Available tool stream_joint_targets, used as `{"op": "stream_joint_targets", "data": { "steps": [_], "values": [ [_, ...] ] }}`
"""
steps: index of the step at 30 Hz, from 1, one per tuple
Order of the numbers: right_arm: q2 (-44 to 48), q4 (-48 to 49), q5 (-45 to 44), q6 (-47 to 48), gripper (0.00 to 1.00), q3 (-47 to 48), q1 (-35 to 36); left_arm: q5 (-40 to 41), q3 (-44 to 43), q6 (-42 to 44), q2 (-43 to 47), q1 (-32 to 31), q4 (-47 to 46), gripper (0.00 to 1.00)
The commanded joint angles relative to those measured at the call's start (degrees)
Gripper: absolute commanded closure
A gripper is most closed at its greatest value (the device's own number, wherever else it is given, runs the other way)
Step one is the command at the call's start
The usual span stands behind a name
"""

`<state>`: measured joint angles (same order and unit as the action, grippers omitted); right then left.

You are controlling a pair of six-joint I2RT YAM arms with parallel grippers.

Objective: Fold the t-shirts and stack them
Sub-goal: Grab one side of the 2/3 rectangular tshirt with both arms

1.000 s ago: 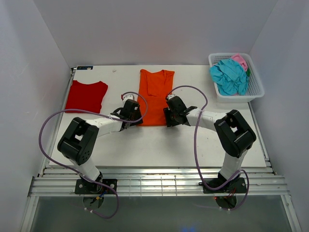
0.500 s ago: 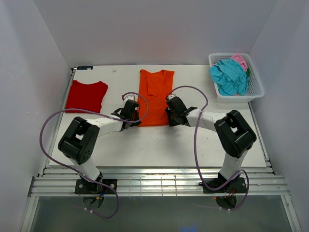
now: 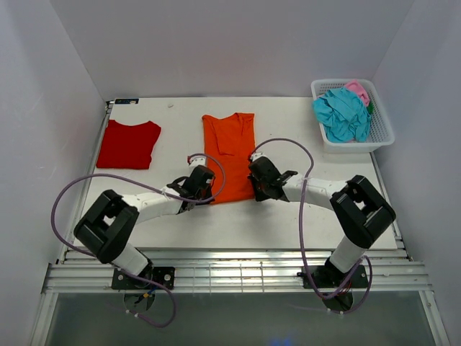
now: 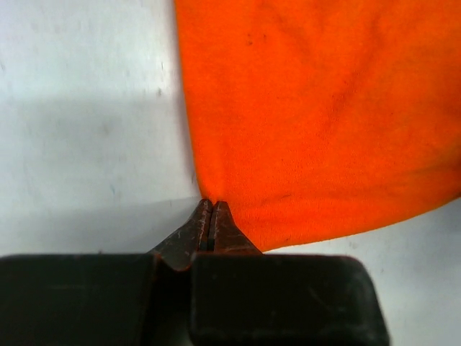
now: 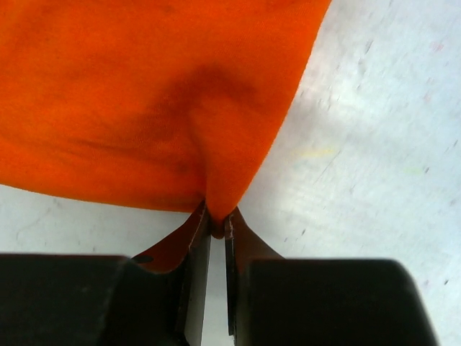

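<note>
You are gripping the near hem of the orange t-shirt (image 3: pixel 229 155) with both arms, low over the white counter (image 3: pixel 288 223). Your left end effector (image 3: pixel 206 190) is pinching the shirt's near left corner. In the left wrist view the end effector (image 4: pixel 210 216) is showing its fingers pressed together on the tip of the orange t-shirt (image 4: pixel 317 122). Your right end effector (image 3: pixel 256 189) is clamping the near right corner. In the right wrist view the end effector (image 5: pixel 216 220) is drawing the orange t-shirt (image 5: pixel 144 94) into a small fold that is running down between the jaws. Beyond the two corners the orange t-shirt is lying flat in the middle of the counter, its neckline pointing toward the far side. Farther back on the left, a red t-shirt (image 3: pixel 129 144) is lying flat, well apart from the orange one. At the far right, a white basket (image 3: pixel 353 146) is holding a crumpled teal t-shirt (image 3: pixel 342 114) with a pink t-shirt (image 3: pixel 358 90) behind it.
</note>
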<state>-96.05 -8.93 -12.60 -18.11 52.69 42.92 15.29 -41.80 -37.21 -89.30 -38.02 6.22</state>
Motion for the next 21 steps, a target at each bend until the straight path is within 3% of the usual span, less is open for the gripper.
{"op": "stream_joint_targets", "data": {
  "steps": [1, 14, 21],
  "values": [
    [4.5, -4.6, -3.9, -2.9, 0.89, -3.2, 3.2, 2.5, 3.5, -3.9, 6.4, -2.5, 3.9, 1.0],
    [16.7, -11.8, -12.3, -16.4, 0.89, -11.8, 19.8, 7.6, 13.9, -18.3, 17.8, -15.2, 13.0, 1.0],
    [20.0, -22.1, -18.5, -24.0, 0.89, -7.6, 28.3, 13.8, 10.4, -27.2, 27.2, -23.3, 26.4, 1.0]
  ]
}}
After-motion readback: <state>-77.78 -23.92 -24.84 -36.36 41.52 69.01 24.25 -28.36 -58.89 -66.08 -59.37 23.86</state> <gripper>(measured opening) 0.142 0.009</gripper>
